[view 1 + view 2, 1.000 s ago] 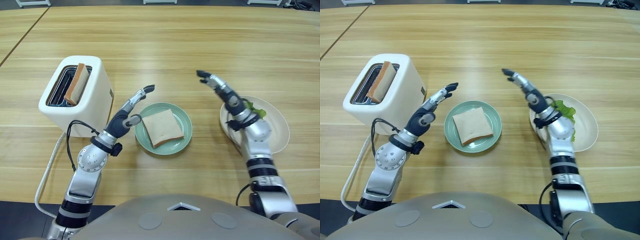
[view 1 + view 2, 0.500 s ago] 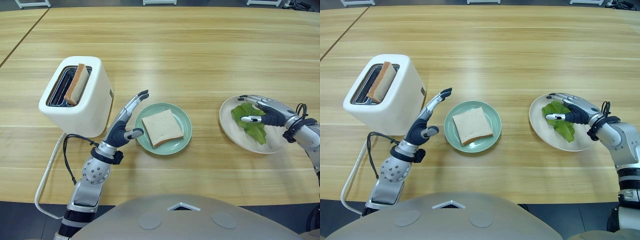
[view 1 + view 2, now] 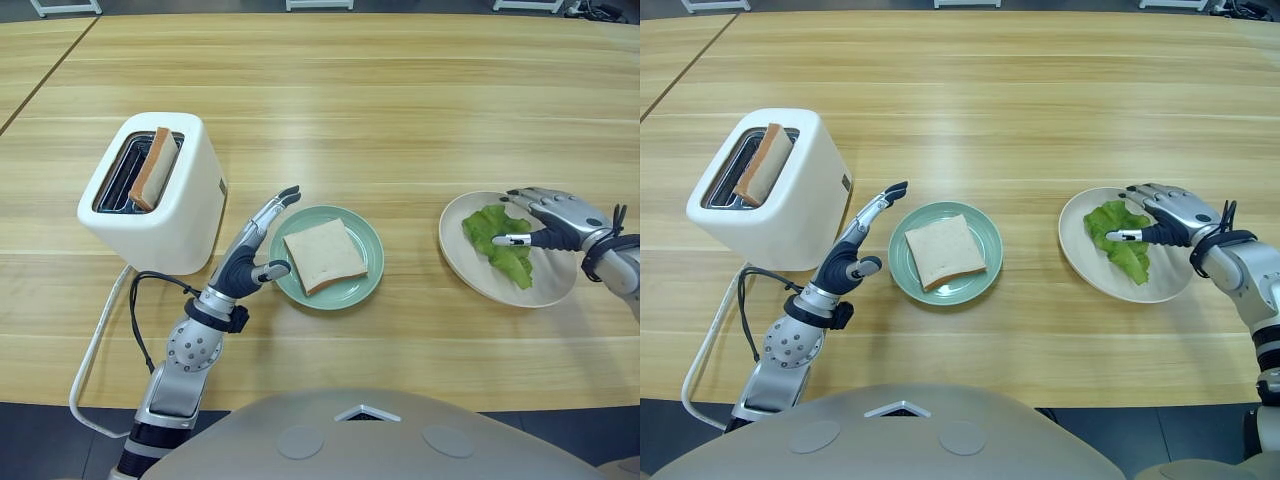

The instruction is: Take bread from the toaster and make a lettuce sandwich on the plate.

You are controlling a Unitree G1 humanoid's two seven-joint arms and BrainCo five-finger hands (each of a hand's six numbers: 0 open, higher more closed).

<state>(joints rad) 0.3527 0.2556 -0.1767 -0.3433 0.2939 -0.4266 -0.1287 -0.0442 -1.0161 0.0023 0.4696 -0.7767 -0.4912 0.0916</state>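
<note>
A white toaster (image 3: 160,195) stands at the left with one bread slice (image 3: 153,166) sticking up from its slot. One slice of bread (image 3: 323,255) lies flat on the green plate (image 3: 362,289) in the middle. A cream plate (image 3: 480,282) at the right holds green lettuce (image 3: 498,243). My left hand (image 3: 252,255) is open, between the toaster and the green plate, holding nothing. My right hand (image 3: 552,220) hovers over the lettuce with fingers spread, thumb tip near the leaves, not closed on them.
The toaster's cable (image 3: 100,330) loops along the table's near left edge beside my left arm. Bare wooden tabletop (image 3: 400,110) stretches across the far half.
My right hand swung from above the left rim of the cream plate and now sits over the lettuce, slightly further right. The left hand drew back a little towards the toaster side.
</note>
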